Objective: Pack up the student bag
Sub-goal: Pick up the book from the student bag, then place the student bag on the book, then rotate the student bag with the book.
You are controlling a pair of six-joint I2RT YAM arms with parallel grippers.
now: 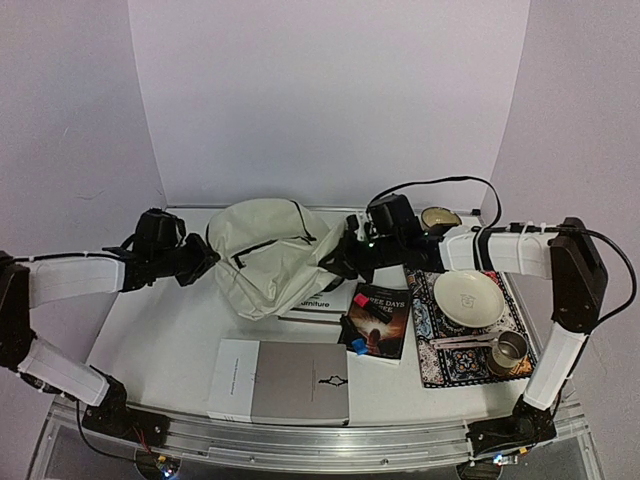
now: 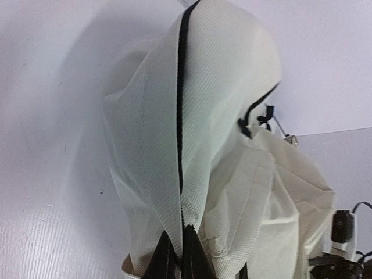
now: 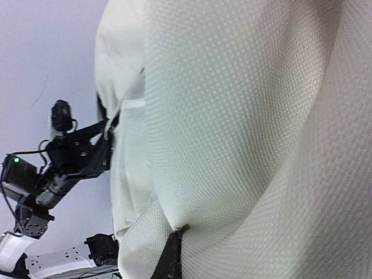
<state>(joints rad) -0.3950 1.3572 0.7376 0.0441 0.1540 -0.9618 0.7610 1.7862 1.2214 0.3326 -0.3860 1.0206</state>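
Observation:
The student bag [image 1: 268,256], a cream fabric backpack with black zippers, lies bunched at the middle of the table between both arms. My left gripper [image 1: 206,259] is at its left edge, shut on the fabric. In the left wrist view the bag [image 2: 221,145] fills the frame, and the dark fingers [image 2: 195,258] pinch a fold right beside the black zipper line [image 2: 181,104]. My right gripper [image 1: 337,262] holds the bag's right edge. In the right wrist view the bag's cloth [image 3: 244,133] covers nearly everything; one dark finger [image 3: 172,256] shows, pressed into a fold.
In front of the bag lie a white-and-grey book [image 1: 280,382] and a dark paperback [image 1: 378,320]. A patterned mat [image 1: 440,360] at the right carries a cream plate [image 1: 468,298] and a metal cup [image 1: 510,350]. A bowl [image 1: 438,218] stands at the back right.

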